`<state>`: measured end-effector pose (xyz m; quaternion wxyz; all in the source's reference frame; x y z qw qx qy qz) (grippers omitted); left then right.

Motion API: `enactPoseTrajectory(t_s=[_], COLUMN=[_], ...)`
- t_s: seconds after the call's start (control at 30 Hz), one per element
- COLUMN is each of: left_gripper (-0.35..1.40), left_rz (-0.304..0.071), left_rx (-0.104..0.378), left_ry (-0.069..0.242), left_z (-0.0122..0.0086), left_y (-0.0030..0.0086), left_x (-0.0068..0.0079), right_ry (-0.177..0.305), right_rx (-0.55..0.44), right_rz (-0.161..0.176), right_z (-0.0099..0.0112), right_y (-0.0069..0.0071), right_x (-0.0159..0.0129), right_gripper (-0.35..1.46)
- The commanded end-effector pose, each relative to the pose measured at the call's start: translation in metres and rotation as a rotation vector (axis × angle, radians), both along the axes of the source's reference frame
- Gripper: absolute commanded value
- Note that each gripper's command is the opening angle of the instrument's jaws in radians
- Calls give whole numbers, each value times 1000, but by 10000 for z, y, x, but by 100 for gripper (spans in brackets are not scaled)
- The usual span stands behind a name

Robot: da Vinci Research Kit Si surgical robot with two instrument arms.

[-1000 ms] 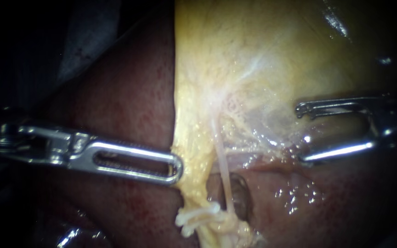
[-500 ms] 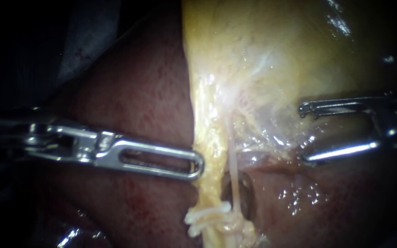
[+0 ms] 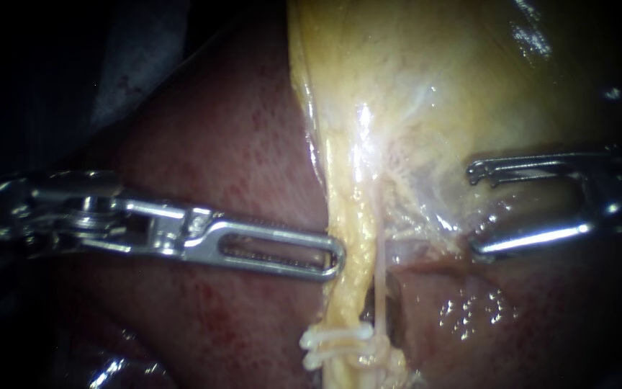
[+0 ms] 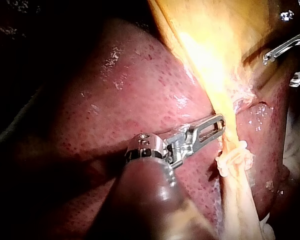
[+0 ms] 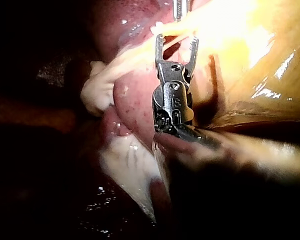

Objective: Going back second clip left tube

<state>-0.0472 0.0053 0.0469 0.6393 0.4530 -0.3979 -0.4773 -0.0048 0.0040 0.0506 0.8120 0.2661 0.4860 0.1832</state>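
One change: left instrument (image 3: 336, 258), jaws pressed together, has pushed the yellow tissue (image 3: 345, 216) sideways.
Right instrument (image 3: 472, 210): jaws spread, unmoved.
Meaning: thin tube (image 3: 381, 266) likely less exposed.

The left instrument (image 3: 329, 259) reaches in from the left, sloping slightly down toward its tip, its long slotted jaws lying flat together and seen broadside, with the hinged wrist behind them nearly in line. In the left wrist view the left instrument (image 4: 217, 122) shows a dark shaft, a bright wrist joint and the closed jaws stretched ahead. The right instrument (image 3: 473, 209) comes in from the right with its jaws spread wide, tips pointing left. In the right wrist view the right instrument (image 5: 176, 41) shows both toothed jaws forked apart ahead of its wrist
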Motion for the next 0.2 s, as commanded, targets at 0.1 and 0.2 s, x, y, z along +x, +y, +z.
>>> enactPoseTrajectory(t_s=[0.1, 0.2], left_gripper=[-35, -35], left_rz=[1, 1], left_rx=[0, 0], left_ry=[-1, -1], left_z=[-1, -1], left_y=[-1, -1], left_x=[0, 0], right_ry=[1, 1], right_rx=[0, 0], right_rz=[-1, -1], right_z=[0, -1], right_y=[-1, -1], right_x=[0, 0], right_gripper=[52, 52])
